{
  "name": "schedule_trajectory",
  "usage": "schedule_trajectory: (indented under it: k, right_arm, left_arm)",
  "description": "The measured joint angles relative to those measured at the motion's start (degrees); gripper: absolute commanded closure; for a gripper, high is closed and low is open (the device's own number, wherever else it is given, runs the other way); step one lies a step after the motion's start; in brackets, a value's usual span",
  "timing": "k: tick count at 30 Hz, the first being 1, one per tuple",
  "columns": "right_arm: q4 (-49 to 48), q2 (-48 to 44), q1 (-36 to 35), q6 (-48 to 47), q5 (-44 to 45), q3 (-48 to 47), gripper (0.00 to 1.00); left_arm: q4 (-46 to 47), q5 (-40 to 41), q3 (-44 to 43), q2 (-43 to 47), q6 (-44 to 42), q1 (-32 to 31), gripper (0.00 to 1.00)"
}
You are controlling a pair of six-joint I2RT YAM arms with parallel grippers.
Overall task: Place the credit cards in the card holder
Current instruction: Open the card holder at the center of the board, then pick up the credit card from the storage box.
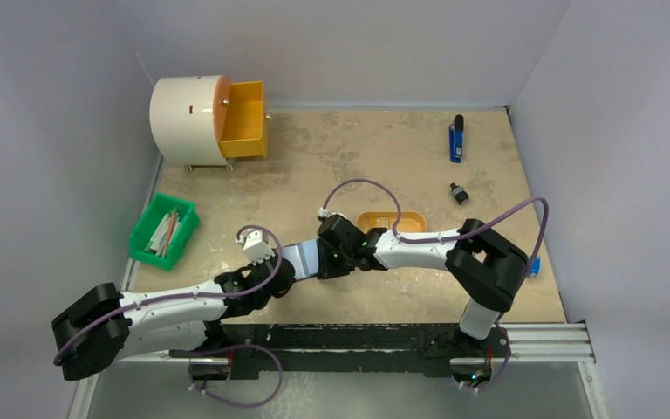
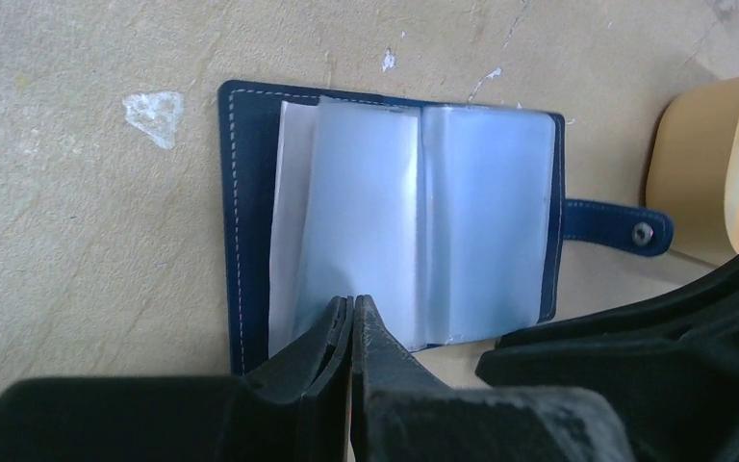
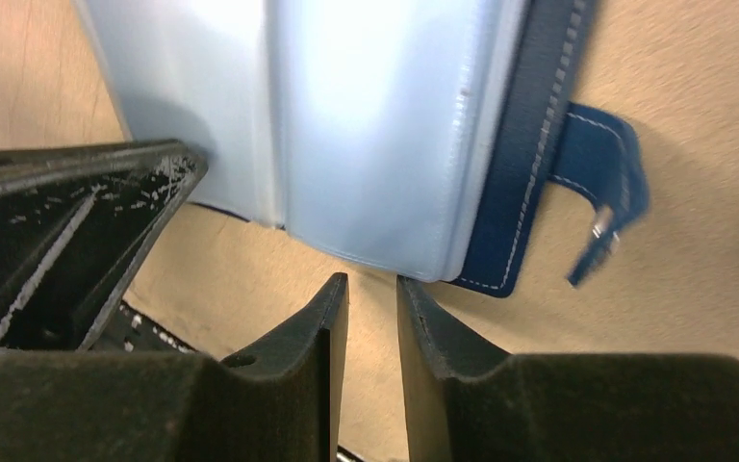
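Left gripper [image 2: 351,308] shut, tips pressing clear sleeve [image 2: 361,212], likely pinning card holder [image 2: 248,221] open flat on table [image 2: 77,241], beside orange tray [image 2: 693,164]. Right gripper [image 3: 373,289] slightly parted, empty, at holder's edge. Credit cards not visible.

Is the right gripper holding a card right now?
No, the right gripper has only bare table showing between its slightly parted fingers, just short of the open card holder.
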State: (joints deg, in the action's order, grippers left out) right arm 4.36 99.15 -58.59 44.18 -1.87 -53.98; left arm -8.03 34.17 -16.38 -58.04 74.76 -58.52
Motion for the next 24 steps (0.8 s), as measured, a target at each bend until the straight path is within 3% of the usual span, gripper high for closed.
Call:
schedule_trajectory:
  k: [10,16,20,24]
  right_arm:
    - [-0.1,-2.6,1.4,-0.9,2.3,1.4,0.65]
    - [4.3,-20.4,2.4,-2.4,2.5,4.5,0.42]
    - [6.4,-30.5,8.4,-3.2,5.2,4.5,0.34]
    - [8.2,-31.8,17.8,-3.3,8.0,4.5,0.32]
  left_arm:
    - [2.5,0.8,-0.4,-3.3,-0.9,0.0,1.0]
    - [1.7,0.8,-0.4,-2.0,-1.2,0.0,1.0]
    - [0.9,0.9,-0.4,-1.3,-1.9,0.0,1.0]
    - [0.7,1.0,-0.4,-1.6,-2.0,0.0,1.0]
